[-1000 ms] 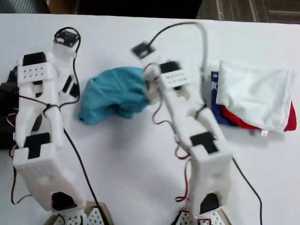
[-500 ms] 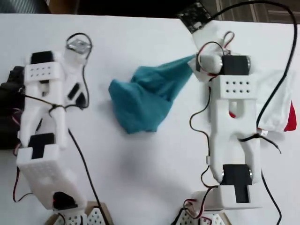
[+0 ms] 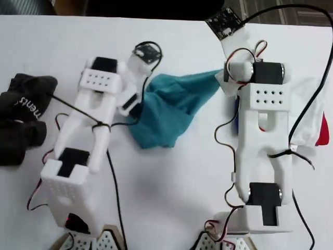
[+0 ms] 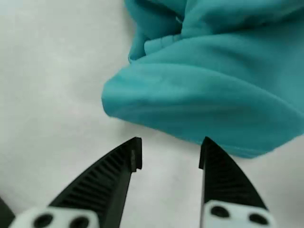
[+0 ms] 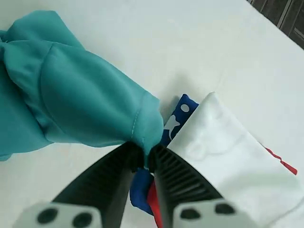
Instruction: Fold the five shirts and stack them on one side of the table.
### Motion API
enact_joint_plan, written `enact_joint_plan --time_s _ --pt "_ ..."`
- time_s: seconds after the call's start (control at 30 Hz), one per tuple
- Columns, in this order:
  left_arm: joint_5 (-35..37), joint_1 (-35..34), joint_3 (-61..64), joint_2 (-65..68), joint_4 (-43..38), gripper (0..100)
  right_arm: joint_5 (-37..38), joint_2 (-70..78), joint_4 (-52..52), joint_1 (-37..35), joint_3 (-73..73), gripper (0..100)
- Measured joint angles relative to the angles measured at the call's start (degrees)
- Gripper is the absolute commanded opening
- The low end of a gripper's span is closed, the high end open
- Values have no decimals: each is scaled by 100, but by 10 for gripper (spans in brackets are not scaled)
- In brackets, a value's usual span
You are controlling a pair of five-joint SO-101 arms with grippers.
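Note:
A crumpled teal shirt (image 3: 166,112) lies mid-table, one corner stretched out to the right. My right gripper (image 3: 221,78) is shut on that corner; in the right wrist view the gripper (image 5: 145,159) pinches the teal shirt's (image 5: 80,104) hem just above the stack. My left gripper (image 3: 136,101) sits at the shirt's left edge. In the left wrist view this gripper (image 4: 170,152) is open over bare table, just short of a teal shirt (image 4: 213,85) fold. A stack of folded shirts, white (image 3: 307,114) on top of blue and red, lies at the right.
A bunched black shirt (image 3: 21,120) lies at the table's left edge. The right arm's body covers part of the folded stack, where white (image 5: 223,152), blue (image 5: 175,123) and red (image 5: 285,166) layers show. Cables trail from both arms.
The right gripper pulled the teal shirt's corner up and to the right. The left arm swung right to the shirt's left edge, uncovering the black shirt.

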Motion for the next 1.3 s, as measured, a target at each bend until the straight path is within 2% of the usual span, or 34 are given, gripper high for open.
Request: enact_joint_plan --time_s 0.17,0.23,0.3,0.37,0.5,0.63,0.83,0.97,1.13,1.3 --pt "-9 0 0 818 -510 216 0 -26 167 62 0 22" --pt "-149 0 0 1143 -571 141 0 -149 167 88 9 22" --pt "-273 18 -9 1354 -589 12 0 -343 167 97 9 22" --pt "-299 44 -18 1451 -580 37 0 -501 167 97 9 22" --pt "-105 9 -246 1495 -431 25 35 -668 176 97 9 22" --pt "97 -352 -615 1310 -35 25 35 -668 246 97 9 22" --pt "114 -1222 -1152 325 624 25 35 -668 202 97 9 22" --pt "114 -1741 -1468 -413 897 25 -264 -668 -18 97 9 22" --pt "114 -2084 -1662 -1327 1073 25 -730 -1169 -501 97 9 22" --pt "88 -2435 -1662 -2119 1073 25 -818 -1855 -686 211 0 22"
